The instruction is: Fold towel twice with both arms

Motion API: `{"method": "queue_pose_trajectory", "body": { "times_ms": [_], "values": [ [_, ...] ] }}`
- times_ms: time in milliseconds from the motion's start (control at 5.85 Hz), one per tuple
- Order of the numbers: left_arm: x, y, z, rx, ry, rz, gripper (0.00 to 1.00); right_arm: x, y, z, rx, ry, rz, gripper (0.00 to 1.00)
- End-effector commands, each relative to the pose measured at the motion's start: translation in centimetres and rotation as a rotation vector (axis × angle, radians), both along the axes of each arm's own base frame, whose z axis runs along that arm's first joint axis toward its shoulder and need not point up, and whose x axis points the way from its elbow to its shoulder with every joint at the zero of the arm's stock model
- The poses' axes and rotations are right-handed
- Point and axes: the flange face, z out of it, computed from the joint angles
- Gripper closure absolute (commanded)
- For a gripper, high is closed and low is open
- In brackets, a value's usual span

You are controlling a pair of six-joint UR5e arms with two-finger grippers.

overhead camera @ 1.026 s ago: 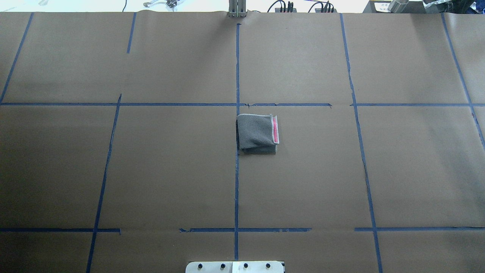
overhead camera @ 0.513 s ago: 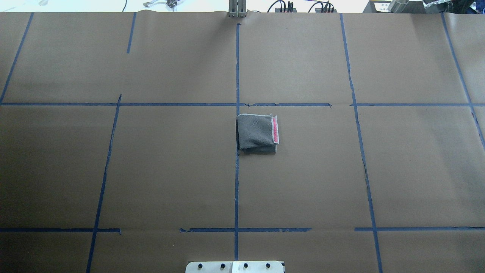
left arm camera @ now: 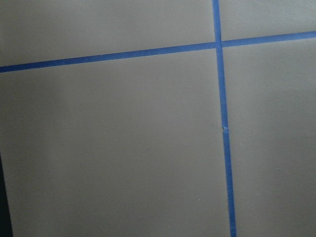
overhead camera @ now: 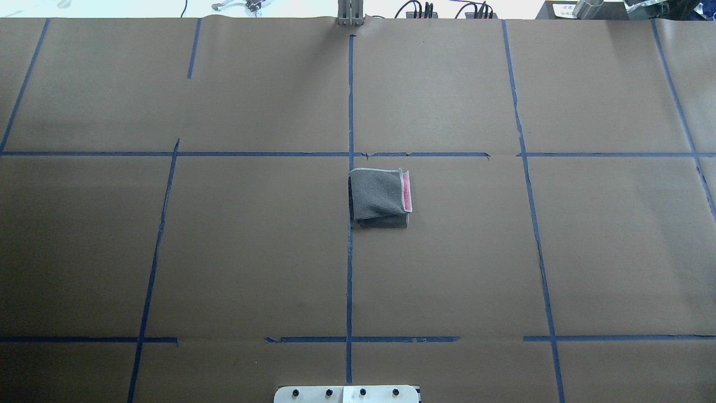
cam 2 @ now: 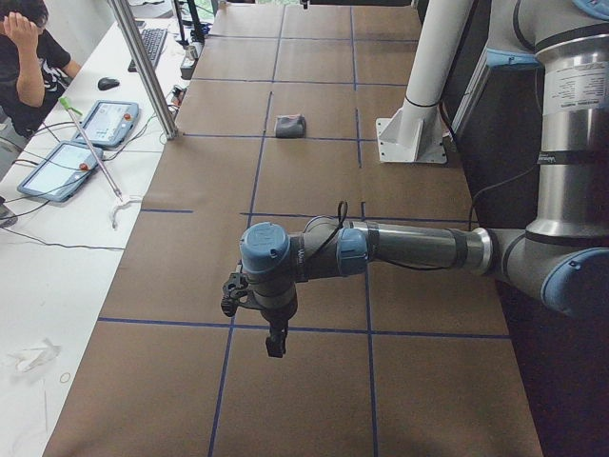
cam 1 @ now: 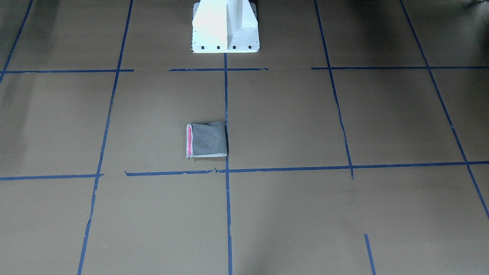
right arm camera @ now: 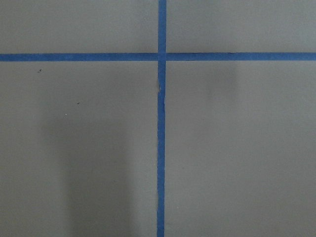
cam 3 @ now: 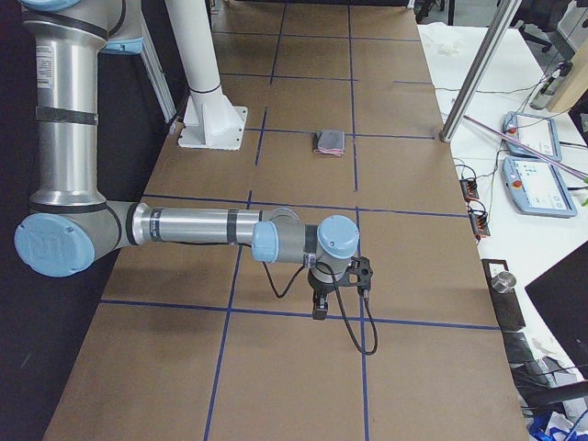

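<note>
Small square terry towel [overhead camera: 379, 197], grey face out, pink-red strip at one edge: lies compactly folded in front of the white metal pedestal base [cam 1: 225, 26]; both folds look done. Left gripper [cam 2: 275, 345] and right gripper [cam 3: 319, 310]: out at either side of the base, well apart from the towel. Whether the jaws are spread or closed cannot be told. Nothing apparently left.

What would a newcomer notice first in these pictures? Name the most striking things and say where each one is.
The folded towel, grey side up with a pink strip along its edge on the robot's right, lies near the middle of the brown table, against the central line of the blue tape grid. The left arm and the right arm each reach out low over their own end of the table, well away from it.
</note>
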Motion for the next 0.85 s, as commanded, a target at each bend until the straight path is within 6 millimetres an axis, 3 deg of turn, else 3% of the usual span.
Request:
{"method": "queue_pose_trajectory", "body": {
  "times_ms": [0, 513, 684],
  "values": [
    [-0.1, -0.4, 0.3, 0.0, -0.011, 0.002, 0.0, 1.0, -1.1, -0.8, 0.062, 0.028, -0.024, 0.0],
    [0.0, -1.1, 0.4, -0.001, -0.009, -0.001, 0.0, 1.3, -1.6, -1.0, 0.073, 0.057, -0.027, 0.0],
    [0.0, -1.1, 1.4, -0.018, -0.007, 0.0, 0.0, 1.3, -1.6, -1.1, 0.074, 0.051, -0.026, 0.0]
  ]
}}
